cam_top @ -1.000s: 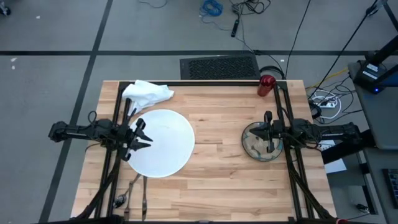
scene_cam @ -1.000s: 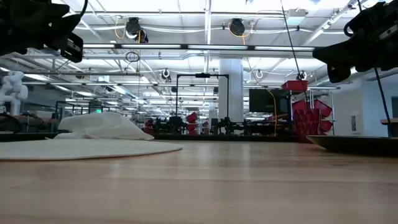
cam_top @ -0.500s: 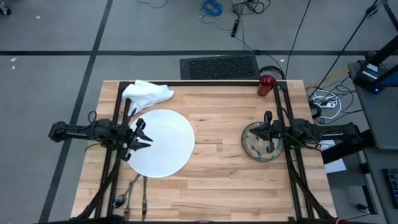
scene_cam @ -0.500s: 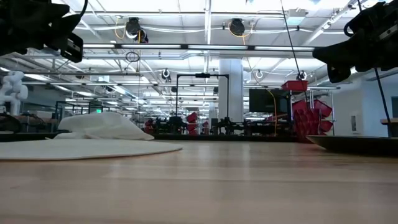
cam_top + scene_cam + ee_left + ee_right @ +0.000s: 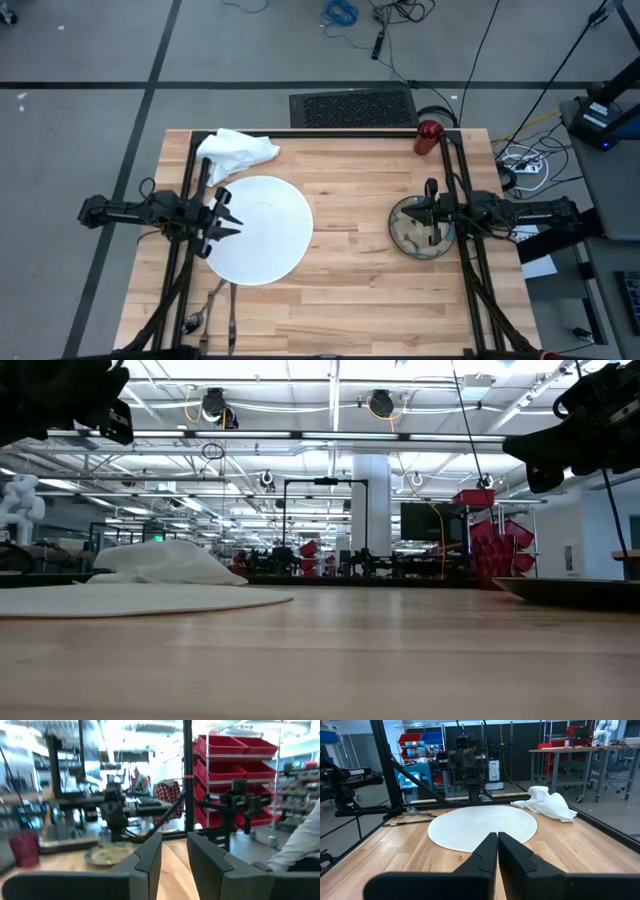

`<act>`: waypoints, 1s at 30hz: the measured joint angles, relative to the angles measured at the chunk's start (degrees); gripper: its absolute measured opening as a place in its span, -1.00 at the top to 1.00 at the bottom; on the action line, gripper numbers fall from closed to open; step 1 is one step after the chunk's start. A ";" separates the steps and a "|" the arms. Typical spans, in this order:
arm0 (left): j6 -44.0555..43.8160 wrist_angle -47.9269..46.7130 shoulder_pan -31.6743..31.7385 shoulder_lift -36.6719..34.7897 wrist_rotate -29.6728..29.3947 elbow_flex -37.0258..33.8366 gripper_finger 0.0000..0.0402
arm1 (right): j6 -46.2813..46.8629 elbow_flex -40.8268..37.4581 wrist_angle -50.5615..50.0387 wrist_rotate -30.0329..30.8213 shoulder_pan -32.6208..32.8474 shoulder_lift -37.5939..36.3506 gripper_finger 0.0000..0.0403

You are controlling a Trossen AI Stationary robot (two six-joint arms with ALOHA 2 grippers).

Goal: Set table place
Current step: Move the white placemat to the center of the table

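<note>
The big white plate [image 5: 262, 230] lies flat at the table's left, and it also shows in the right wrist view [image 5: 482, 826]. The crumpled white napkin [image 5: 238, 150] lies behind it. The patterned bowl [image 5: 415, 232] stands at the right. The red cup [image 5: 430, 135] stands at the far edge. The dark cutlery [image 5: 215, 305] lies near the front left. My left gripper [image 5: 228, 213] hovers above the plate's left rim, slightly open and empty [image 5: 174, 847]. My right gripper [image 5: 428, 212] hovers above the bowl, shut and empty [image 5: 497, 839].
The black frame bars [image 5: 190, 250] of the arm stands run along the table's left and right sides. Bare wood [image 5: 350, 270] lies between the plate and the bowl. In the low view the plate [image 5: 130, 600] and the bowl [image 5: 575, 592] sit well below both arms.
My left gripper has risen a little. The plate, bowl, napkin and cup have stayed where they were.
</note>
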 joint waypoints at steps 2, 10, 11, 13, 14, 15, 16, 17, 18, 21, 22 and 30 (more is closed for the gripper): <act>-0.15 -0.10 0.01 0.02 0.00 0.01 0.61 | -0.01 0.01 -0.01 0.00 0.00 0.00 1.00; 1.32 6.71 0.02 0.02 -2.20 0.00 0.61 | -0.01 0.02 0.00 0.00 0.00 0.01 1.00; 1.29 7.96 0.02 0.02 -1.99 0.01 0.61 | -0.01 0.01 0.00 0.00 0.00 0.01 1.00; 1.29 9.28 0.01 0.02 0.29 0.02 0.61 | 0.00 0.02 0.03 0.00 0.00 0.00 1.00; 1.29 10.22 0.02 0.02 1.92 0.02 0.61 | 0.00 0.00 0.01 0.00 0.01 0.01 1.00; 1.27 11.62 0.02 0.02 3.16 0.02 0.61 | 0.00 0.00 0.01 0.00 -0.01 -0.01 1.00; 1.27 13.21 0.02 0.02 3.86 0.00 0.61 | -0.02 0.00 0.01 -0.02 0.01 -0.01 1.00; 0.75 14.73 0.01 0.02 4.18 0.02 0.61 | -0.02 0.00 0.01 0.00 0.01 0.01 1.00; -1.03 16.08 0.02 0.02 4.24 0.00 0.61 | -0.01 0.01 0.01 -0.01 -0.01 -0.01 1.00; -9.96 19.65 0.02 0.02 3.73 0.00 0.61 | 0.00 0.00 0.01 0.00 -0.01 0.00 1.00; -11.72 19.83 0.02 0.00 3.07 0.00 0.61 | -0.01 0.00 0.01 -0.01 0.00 0.00 1.00; -9.33 5.59 0.00 0.20 0.36 0.00 0.61 | 0.54 0.02 0.03 -0.02 0.01 -0.01 1.00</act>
